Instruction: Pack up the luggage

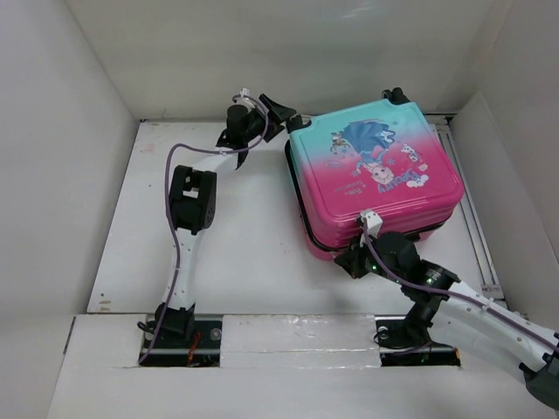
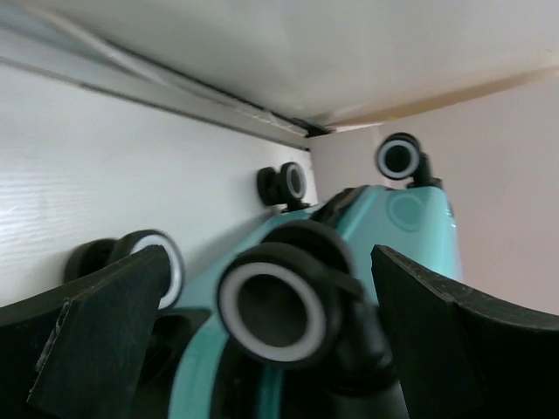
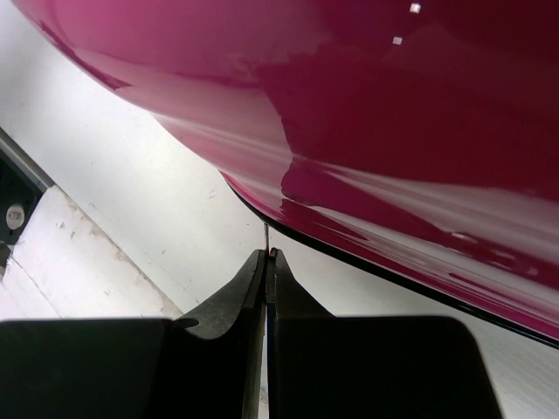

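The luggage lies flat and closed at the back right of the table, teal end far, pink end near, cartoon print up. My left gripper is open at its far left corner. In the left wrist view its jaws straddle a black-and-white wheel without gripping it, and three more wheels show behind. My right gripper is at the near pink edge. In the right wrist view it is shut on a thin metal zipper pull just under the pink shell.
White walls enclose the table on three sides. A metal rail runs along the right edge beside the suitcase. The back wall's seam is close behind the left gripper.
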`<state>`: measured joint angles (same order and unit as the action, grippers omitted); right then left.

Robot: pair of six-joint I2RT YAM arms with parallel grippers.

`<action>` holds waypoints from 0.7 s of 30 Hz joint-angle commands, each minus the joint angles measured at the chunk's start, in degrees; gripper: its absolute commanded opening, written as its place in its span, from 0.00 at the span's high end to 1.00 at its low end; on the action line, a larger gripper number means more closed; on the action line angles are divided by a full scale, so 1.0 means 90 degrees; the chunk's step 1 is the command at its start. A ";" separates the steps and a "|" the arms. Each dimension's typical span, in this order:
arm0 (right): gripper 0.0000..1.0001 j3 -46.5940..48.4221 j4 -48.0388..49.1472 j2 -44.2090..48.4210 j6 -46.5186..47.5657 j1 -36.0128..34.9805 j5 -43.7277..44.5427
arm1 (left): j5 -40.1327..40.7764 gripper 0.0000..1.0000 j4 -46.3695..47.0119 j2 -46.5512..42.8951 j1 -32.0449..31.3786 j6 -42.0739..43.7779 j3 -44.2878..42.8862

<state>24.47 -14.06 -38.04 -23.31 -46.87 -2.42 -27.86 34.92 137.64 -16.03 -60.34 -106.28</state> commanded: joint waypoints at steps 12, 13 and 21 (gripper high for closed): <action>1.00 -0.0052 0.0547 -0.0031 0.0012 -0.0026 -0.0483 | -0.0546 0.00 0.0143 0.0790 -0.0240 -0.0980 -0.1228; 1.00 -0.0053 0.0547 -0.0031 0.0012 -0.0026 -0.0484 | -0.0605 0.00 0.0250 0.0887 -0.0240 -0.1107 -0.1228; 1.00 -0.0111 0.0547 0.0028 -0.0056 -0.0026 -0.0484 | -0.0713 0.00 0.1715 0.0888 -0.0367 -0.2231 -0.0554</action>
<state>24.18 -13.52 -38.50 -23.09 -46.85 -2.81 -31.88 41.78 146.76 -18.81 -76.12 -112.86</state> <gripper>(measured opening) 0.053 0.997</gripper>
